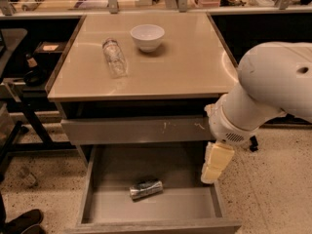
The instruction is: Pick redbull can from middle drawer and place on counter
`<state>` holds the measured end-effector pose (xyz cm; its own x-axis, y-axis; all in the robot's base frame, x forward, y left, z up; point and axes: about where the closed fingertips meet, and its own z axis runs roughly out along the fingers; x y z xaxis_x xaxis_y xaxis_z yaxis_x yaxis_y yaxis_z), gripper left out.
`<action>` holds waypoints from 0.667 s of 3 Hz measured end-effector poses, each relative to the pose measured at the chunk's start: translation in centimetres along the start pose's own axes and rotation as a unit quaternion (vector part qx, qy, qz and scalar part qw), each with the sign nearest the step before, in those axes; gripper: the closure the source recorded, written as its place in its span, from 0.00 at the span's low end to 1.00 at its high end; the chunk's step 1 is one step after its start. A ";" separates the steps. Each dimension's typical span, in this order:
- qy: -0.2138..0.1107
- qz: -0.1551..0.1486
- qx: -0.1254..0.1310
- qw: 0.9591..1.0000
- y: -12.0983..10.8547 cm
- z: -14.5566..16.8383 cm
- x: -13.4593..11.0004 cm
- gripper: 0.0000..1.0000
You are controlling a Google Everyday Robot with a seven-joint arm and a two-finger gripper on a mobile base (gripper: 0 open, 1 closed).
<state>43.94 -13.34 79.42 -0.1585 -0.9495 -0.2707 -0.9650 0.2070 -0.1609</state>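
At the left of the frame a dark stand [22, 89] sits beside the cabinet, and a shoe [22, 221] shows in the lower-left corner; both are well apart from the work.

The step in hand looks like the reach down for the can [146, 189]. It lies on its side on the floor of the open drawer [190, 206], left of centre and slightly tilted, touching no wall. Because it lies flat, the grasp probably needs to come from above, across its narrow body rather than along its length, and centred so it does not roll away on the smooth floor.

Above it, the slightly open upper drawer's front [136, 129] with white scratches overhangs the back of the drawer. The descent should stay forward of that front, and the lift should clear both it and the counter [195, 67] edge.

On the counter, a clear bottle [115, 57] lies on its side at upper left, and a white bowl [147, 36] stands just right of it. The right and front parts of the top are bare and likely suit the placement.

The gripper [217, 162] hangs at centre right, over the drawer's right wall, well right of the can and above it. It does not have the can; how far open it is cannot be told. The white arm [273, 87] fills the right edge.
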 end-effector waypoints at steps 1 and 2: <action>-0.014 -0.022 -0.017 1.000 0.1 2.9 -0.3 0.00; -0.014 -0.022 -0.017 1.000 0.1 2.9 -0.3 0.00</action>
<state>44.52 -12.30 76.72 -0.1107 -0.9505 -0.2904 -0.9777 0.1567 -0.1401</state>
